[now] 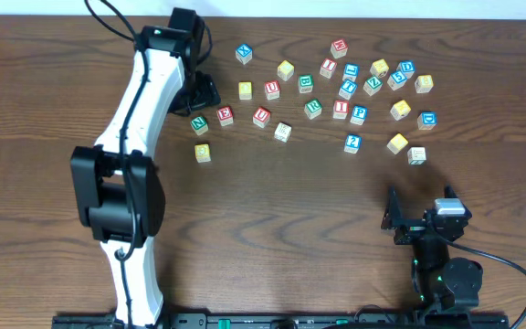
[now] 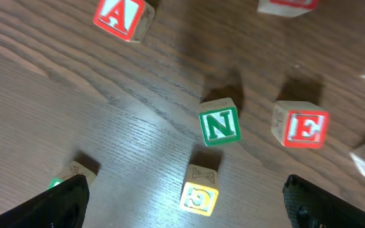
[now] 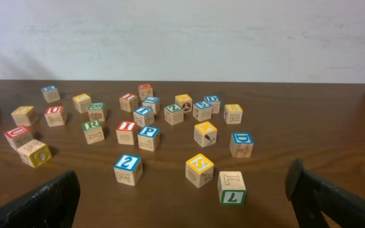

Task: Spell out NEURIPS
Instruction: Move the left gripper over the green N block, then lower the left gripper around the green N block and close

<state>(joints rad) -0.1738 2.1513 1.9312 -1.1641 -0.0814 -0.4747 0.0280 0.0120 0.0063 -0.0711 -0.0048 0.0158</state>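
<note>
Dark wooden desk [image 1: 44, 73], cubes scattered. Left end effector [image 2: 185, 190] hangs released over N cube [image 2: 219, 125], with E cube [image 2: 303, 128] beside it; right end effector [image 3: 182, 180] released, well apart. Judged: row not yet begun, next move calls for bringing U cube [image 1: 261, 116] alongside.

surface: dark brown wood-grain table [image 1: 272, 228] | backdrop: plain white wall [image 3: 182, 38] | light: soft glare on wood

The brown wooden table [image 1: 272, 228] holds many little letter cubes [image 1: 359, 114]. The green N cube [image 1: 199, 123] sits on it. The red E cube [image 1: 226, 115] is just beside N. A yellow cube [image 1: 203, 153] lies near N too. Most other cubes sit farther off, past E.
</note>
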